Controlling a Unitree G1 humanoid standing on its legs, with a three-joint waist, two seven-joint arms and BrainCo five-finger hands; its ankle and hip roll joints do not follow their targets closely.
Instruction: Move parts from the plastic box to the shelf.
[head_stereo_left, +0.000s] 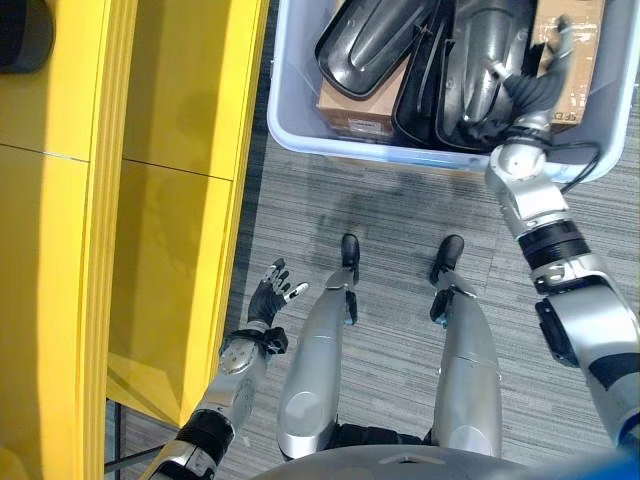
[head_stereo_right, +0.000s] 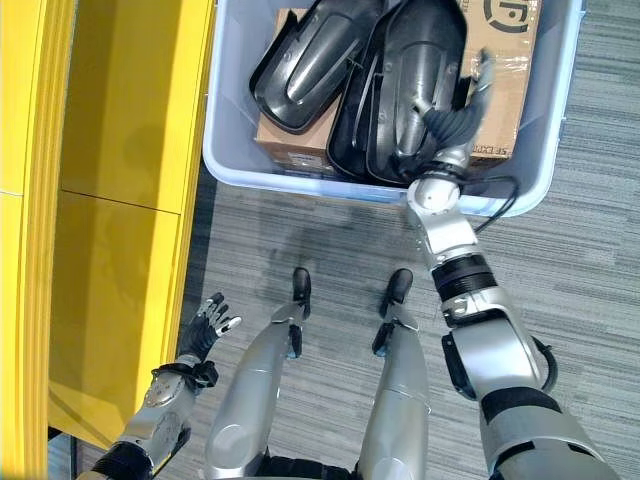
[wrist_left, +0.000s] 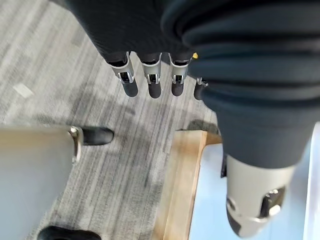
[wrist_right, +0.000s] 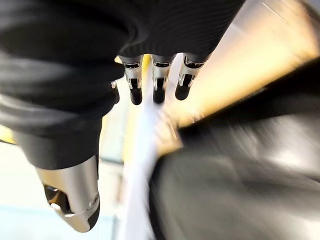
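Black moulded plastic parts (head_stereo_right: 400, 80) lie stacked inside a pale grey-blue plastic box (head_stereo_right: 225, 120) that stands on the grey striped carpet (head_stereo_right: 300, 230) ahead of the robot, resting on and against brown cardboard boxes (head_stereo_right: 505, 60) packed in the same bin. One separate curved black part (head_stereo_right: 305, 65) leans across the left end of the box. The right hand (head_stereo_right: 462, 118) reaches over the near rim of the box and sits above the black parts, its fingers (wrist_right: 156, 80) extended and straight with nothing between them and the thumb; whether the fingertips touch the part beneath cannot be told. The left hand (head_stereo_left: 272, 295) hangs low beside the robot, near the yellow shelf (head_stereo_left: 150, 200) that runs along the left side, its fingers (wrist_left: 150, 80) relaxed and spread, holding nothing. One black part lies on the shelf; the others are in the plastic box.
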